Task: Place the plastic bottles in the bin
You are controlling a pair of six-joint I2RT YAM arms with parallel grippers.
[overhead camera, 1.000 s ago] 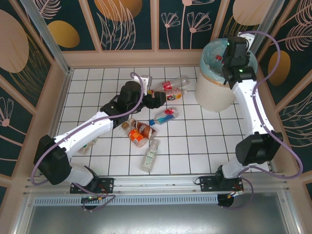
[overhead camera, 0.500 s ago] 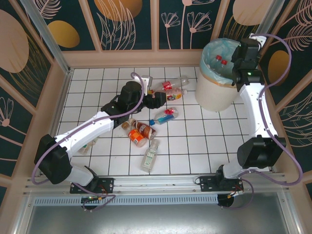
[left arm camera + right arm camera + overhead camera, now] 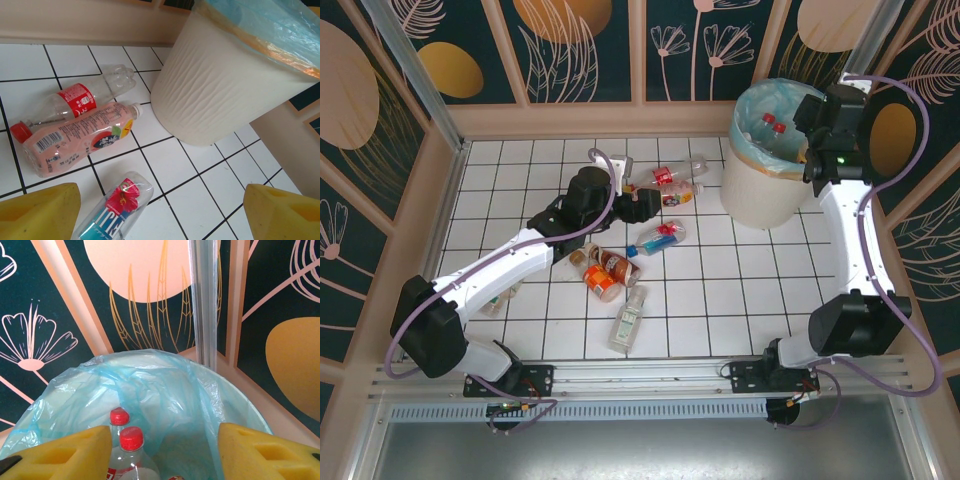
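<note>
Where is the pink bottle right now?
In the left wrist view, the pink bottle lies on its side on the white tiles, right beside the clear red-label bottle and to the left of the bin.

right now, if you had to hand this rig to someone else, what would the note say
The left end effector is open and empty, above the pink bottle and cola bottle near the bin.
The right end effector is open and empty, over the bin.
Done: at least two red-capped bottles in the bin.
To do: several loose bottles lie on the tiled table.
</note>
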